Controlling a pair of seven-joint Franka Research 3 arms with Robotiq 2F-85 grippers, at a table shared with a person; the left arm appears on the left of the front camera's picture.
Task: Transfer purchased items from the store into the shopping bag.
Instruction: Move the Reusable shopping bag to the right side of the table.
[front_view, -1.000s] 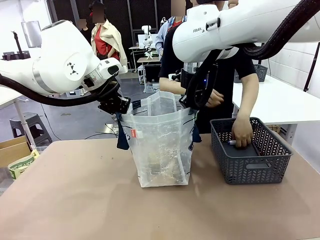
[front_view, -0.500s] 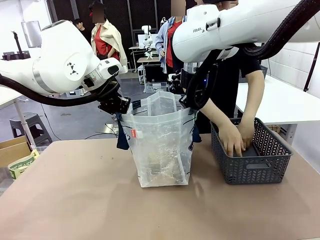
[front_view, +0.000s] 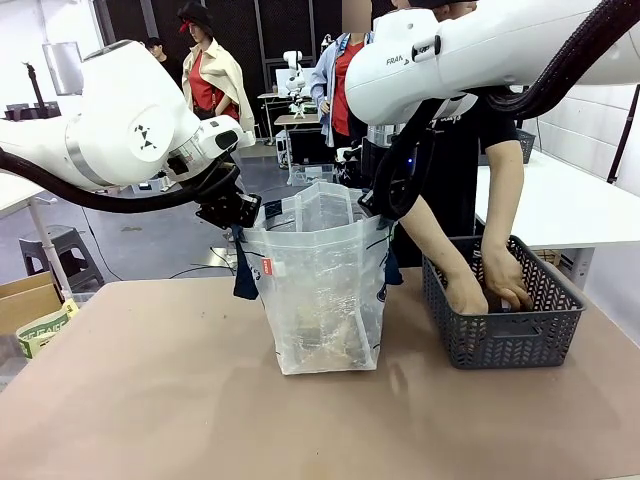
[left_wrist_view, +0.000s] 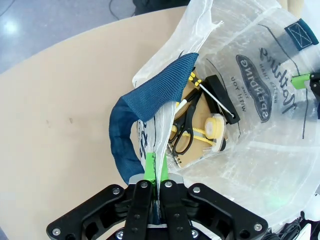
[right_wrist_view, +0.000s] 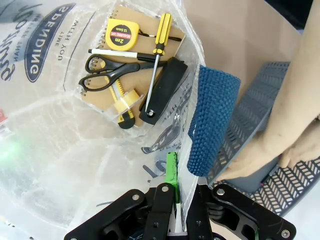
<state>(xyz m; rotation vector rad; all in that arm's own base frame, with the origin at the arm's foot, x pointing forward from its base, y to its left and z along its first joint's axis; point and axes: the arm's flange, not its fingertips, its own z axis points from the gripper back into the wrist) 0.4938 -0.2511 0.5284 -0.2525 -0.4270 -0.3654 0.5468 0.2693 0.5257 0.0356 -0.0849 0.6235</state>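
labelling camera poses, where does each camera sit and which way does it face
Front: fixed on the robot's side, facing across the table at the person; left arm and right arm hold the shopping bag open.
Left wrist: above the bag's rim, looking down past the left gripper shut on the rim.
Right wrist: same from the opposite rim, right gripper; basket and a hand beside.
Both wrist views share the scissors inside.

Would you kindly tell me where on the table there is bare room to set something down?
Bare tabletop lies left of the shopping bag and along the near edge. Crowded: the gap between bag and basket is narrow, and the person's hands are inside the basket.
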